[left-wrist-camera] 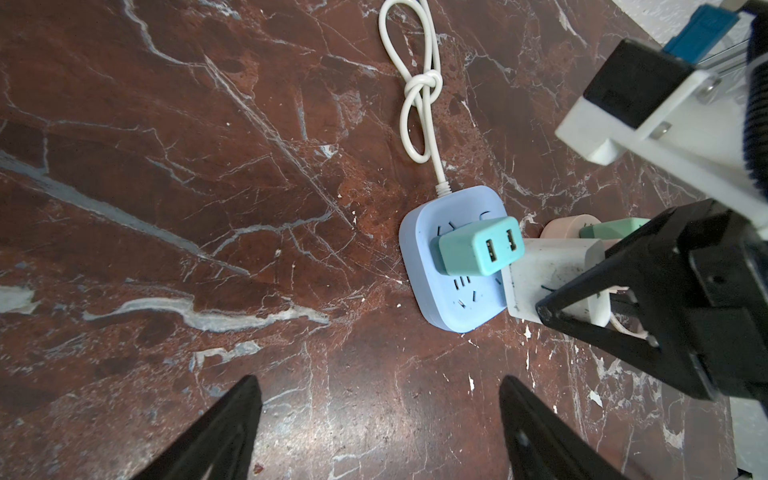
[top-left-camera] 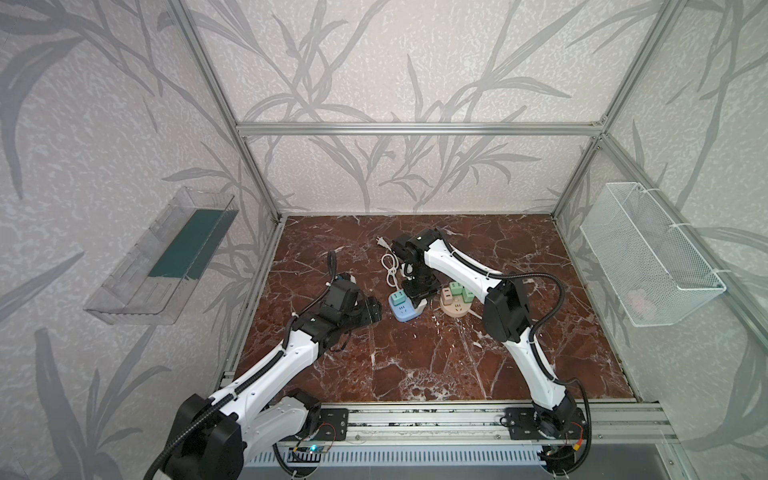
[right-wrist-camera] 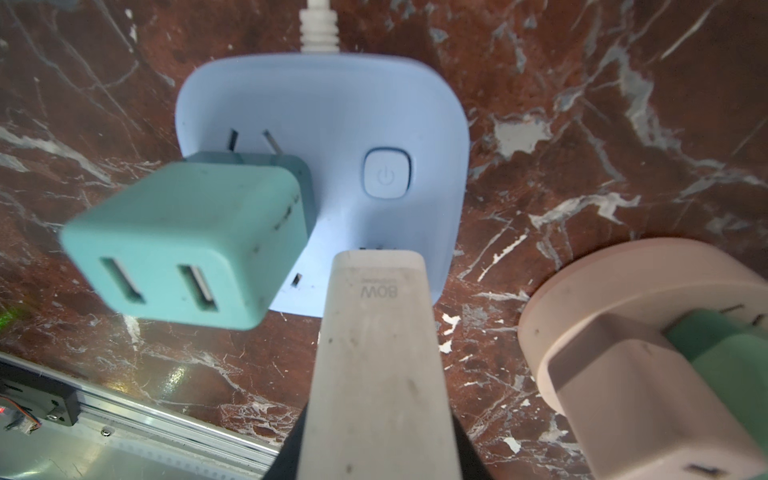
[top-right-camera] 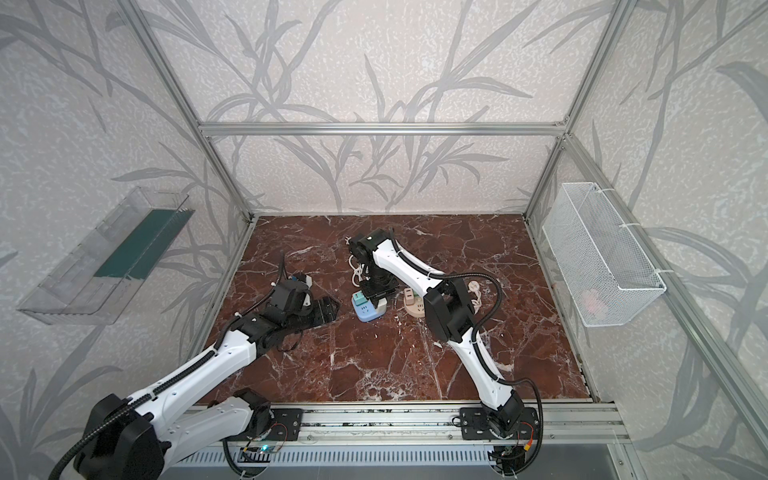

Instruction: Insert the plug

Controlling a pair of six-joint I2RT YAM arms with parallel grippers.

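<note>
White plug [right-wrist-camera: 374, 353]: nearest the right wrist camera and held in the right gripper [top-left-camera: 419, 293]. Its front end sits at the edge of the blue socket block [right-wrist-camera: 332, 104], by the free slots. The pins are hidden, so whether they have entered cannot be told.
Right gripper fingers: narrow, closed on the plug body from both sides.
Step in hand (judged): lining the plug up and pressing it into the free socket.
Blue socket block: lies flat on the marble table [left-wrist-camera: 166, 208] and looks unfixed. Its cord [left-wrist-camera: 419, 87] lies knotted behind it.
Teal charger [right-wrist-camera: 187, 241]: sits in the neighbouring socket, flush, with no pins showing, just beside the plug.
Pink round socket [right-wrist-camera: 623, 282]: near on the other side and already carrying chargers.
Left gripper [left-wrist-camera: 377, 380]: fingers wide and empty, hovering near the block but apart from it.
Method note: the plug face should be squared to the block face first. The push should then go straight along the pins, slowly.
Risk: an off-centre push may slide or tip the block, so the left gripper could steady its edge. Clearance to the teal charger is tight, and a knock could lever it out.
</note>
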